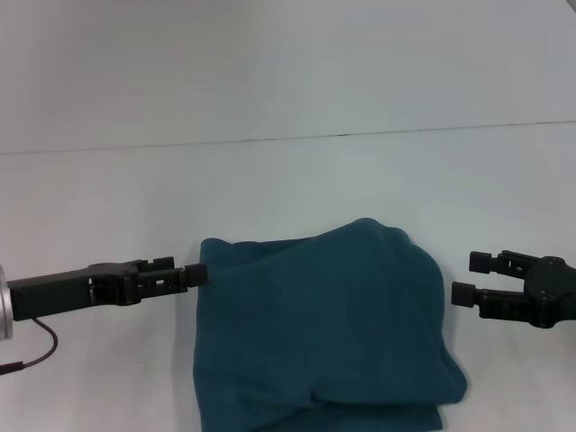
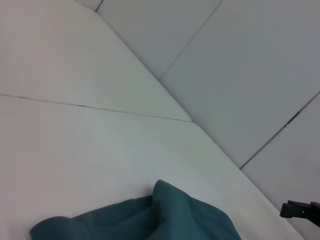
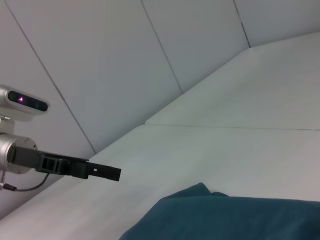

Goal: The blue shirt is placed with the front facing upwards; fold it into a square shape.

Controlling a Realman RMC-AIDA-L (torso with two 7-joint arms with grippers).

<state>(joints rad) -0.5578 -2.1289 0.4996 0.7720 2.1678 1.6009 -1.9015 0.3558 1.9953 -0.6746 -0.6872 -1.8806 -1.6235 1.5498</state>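
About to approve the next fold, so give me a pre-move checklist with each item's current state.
1. Blue shirt folded into a compact bundle on the table: ok.
2. Shape square: not ok, far edge humped and uneven.
3. Left gripper at the shirt's left edge, fingers open: ok; whether it pinches cloth: no.
4. Right gripper open and clear of the shirt: ok.
5. Near edge of the shirt in view: not ok, cut off.

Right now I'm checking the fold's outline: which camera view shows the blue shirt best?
The head view: the blue shirt lies there nearly whole, folded, between the left gripper and right gripper. Both wrist views catch only its edge.
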